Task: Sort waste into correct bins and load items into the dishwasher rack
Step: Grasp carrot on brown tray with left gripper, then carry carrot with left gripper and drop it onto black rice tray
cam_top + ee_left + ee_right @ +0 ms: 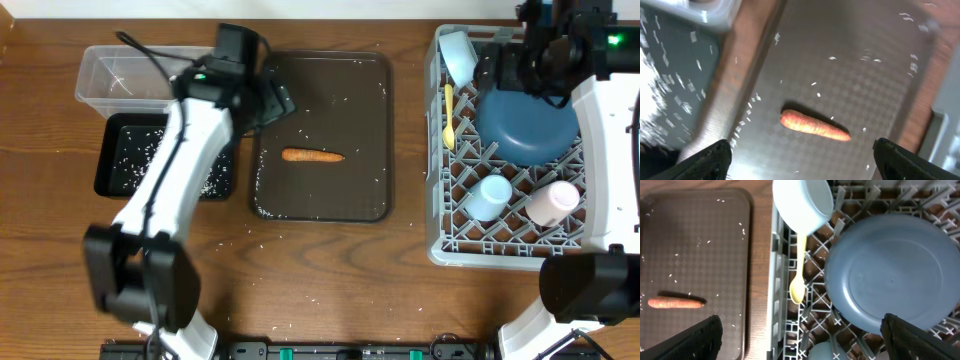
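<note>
Overhead, one carrot stick [313,155] lies on the brown serving tray [370,100]. To its left on the bench [330,270] sit two bins: one clear tub [100,70] and one black tray [103,160] strewn with rice grains [135,160]. One grey rack [440,240] holds five items: dark blue plate [530,130], light blue bowl [458,52], yellow spoon [449,115], light blue cup [492,195] and pink cup [553,202]. The left hand [801,150], over the carrot, and the right hand [801,325], over the rack, are both spread wide and empty.
</note>
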Controlling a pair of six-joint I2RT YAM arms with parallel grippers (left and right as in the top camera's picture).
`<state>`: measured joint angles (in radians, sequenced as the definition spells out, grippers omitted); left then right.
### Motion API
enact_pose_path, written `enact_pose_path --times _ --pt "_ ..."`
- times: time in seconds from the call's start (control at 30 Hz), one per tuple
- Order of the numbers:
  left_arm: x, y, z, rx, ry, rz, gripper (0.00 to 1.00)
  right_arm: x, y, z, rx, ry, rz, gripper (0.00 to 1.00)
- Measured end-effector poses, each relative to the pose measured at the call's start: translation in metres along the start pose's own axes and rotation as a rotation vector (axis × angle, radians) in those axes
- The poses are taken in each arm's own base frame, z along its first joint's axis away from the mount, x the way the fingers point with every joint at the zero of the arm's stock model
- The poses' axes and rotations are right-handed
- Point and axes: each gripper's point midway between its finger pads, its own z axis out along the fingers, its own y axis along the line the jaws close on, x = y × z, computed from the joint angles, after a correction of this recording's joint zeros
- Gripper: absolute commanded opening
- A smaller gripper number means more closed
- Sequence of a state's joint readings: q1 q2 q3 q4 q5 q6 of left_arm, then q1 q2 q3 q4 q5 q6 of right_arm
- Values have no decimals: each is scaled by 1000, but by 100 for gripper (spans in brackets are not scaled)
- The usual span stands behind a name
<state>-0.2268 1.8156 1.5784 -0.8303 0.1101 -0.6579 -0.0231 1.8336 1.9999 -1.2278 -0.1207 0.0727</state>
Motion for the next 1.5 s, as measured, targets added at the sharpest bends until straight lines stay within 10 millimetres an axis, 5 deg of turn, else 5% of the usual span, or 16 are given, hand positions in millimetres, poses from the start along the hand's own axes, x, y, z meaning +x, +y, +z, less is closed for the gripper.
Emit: enact_pose_path --times 0.3,0.53,0.63,0.77,0.97,1.2,1.37,1.5 --pt "55 3 87 -219 86 -276 87 4 1 0 -20 19 17 99" --pt "80 6 126 -290 100 -369 80 8 1 0 -23 35 20 99" --pt "81 5 131 -299 84 -386 58 9 1 0 -23 40 23 99" --pt "81 8 131 -313 76 -391 42 10 1 0 -23 42 26 99" --pt "83 10 130 -322 91 -355 33 10 1 0 -23 42 27 99" --pt "77 7 108 -290 107 -263 29 10 1 0 -23 42 27 99" --pt "40 8 32 -210 11 -276 29 10 1 0 -23 42 27 99" --pt "5 43 -24 -225 -101 -356 30 10 1 0 -23 41 27 99"
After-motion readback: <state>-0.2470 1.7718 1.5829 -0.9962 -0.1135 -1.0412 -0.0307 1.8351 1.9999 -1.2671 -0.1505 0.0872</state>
